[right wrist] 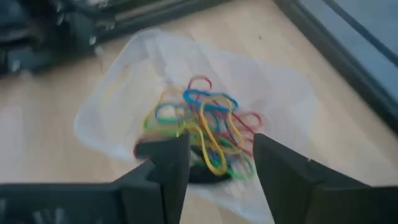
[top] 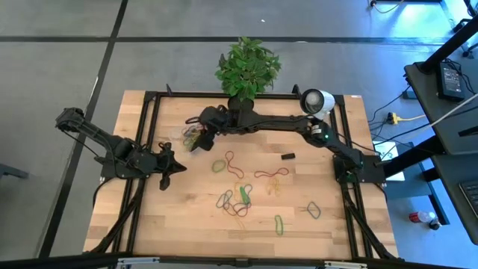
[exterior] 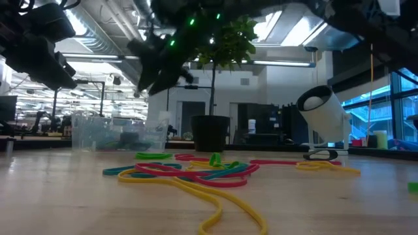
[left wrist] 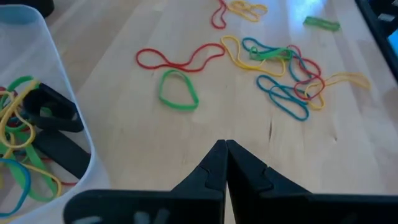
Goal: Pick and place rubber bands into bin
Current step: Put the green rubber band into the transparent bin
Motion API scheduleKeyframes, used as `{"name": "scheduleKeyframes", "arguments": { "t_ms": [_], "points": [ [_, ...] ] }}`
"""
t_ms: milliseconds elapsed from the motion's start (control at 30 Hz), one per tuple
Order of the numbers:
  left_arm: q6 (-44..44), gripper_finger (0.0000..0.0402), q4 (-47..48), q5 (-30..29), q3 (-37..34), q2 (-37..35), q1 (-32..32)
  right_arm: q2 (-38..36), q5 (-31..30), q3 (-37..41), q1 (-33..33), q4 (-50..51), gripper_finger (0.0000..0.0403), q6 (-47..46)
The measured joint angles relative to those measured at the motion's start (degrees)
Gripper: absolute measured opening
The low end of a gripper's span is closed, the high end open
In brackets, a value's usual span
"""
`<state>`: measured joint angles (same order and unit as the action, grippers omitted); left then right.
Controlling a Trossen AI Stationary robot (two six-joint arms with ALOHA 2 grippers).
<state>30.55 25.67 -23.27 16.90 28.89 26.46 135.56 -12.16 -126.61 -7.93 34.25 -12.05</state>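
Observation:
The clear plastic bin point(top: 188, 134) stands at the table's far left and holds a heap of coloured rubber bands point(right wrist: 202, 127). My right arm reaches across the table, and my right gripper point(right wrist: 221, 165) hangs open over the bin, its two fingers point(left wrist: 50, 115) well above the rim. More rubber bands point(top: 237, 200) lie loose on the wood in the middle of the table, among them a green loop point(left wrist: 178, 90) and a long red one point(left wrist: 180, 57). My left gripper point(left wrist: 225, 155) waits shut, well above the table's left side, near the bin.
A black-potted plant point(top: 246, 71) and a white round camera-like object point(top: 317, 101) stand at the far edge. A small black piece point(top: 287, 156) lies right of centre. Single bands lie near the front edge point(top: 278, 224) and at the right point(top: 314, 210).

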Motion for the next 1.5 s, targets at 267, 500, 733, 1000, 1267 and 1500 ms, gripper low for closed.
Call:
{"name": "scheduleKeyframes", "arguments": {
  "t_ms": [267, 500, 733, 1000, 1267, 1500],
  "points": [
    [0.2, 0.0002, -0.1, 0.2, 6.6, 14.3, -1.6, -5.6, -0.1, 0.3, 3.6, 8.7, 0.0094, 5.7],
    [1.5, 0.0002, -0.2, 0.2, 13.8, 27.7, -4.0, -7.6, -0.2, 7.0, 8.8, 14.4, 0.0009, 7.7],
    [4.4, 0.0002, -0.6, 0.3, 22.0, 38.4, -4.1, -24.8, -0.4, 38.7, 12.2, -2.8, 0.0011, 0.5],
    [4.9, 0.0003, 0.4, 0.9, 32.6, 52.7, -4.9, -51.3, -0.3, 74.4, 17.3, -20.1, 0.0011, -13.1],
    [13.6, 0.0005, 5.5, 5.4, 43.1, 65.4, -9.6, -67.3, -0.4, 91.4, 23.6, -22.3, 0.0003, -24.3],
    [25.9, 0.0036, 18.4, 9.9, 50.0, 74.3, -16.9, -71.4, -0.4, 97.5, 26.7, -24.4, 0.0009, -26.7]
  ]
}}
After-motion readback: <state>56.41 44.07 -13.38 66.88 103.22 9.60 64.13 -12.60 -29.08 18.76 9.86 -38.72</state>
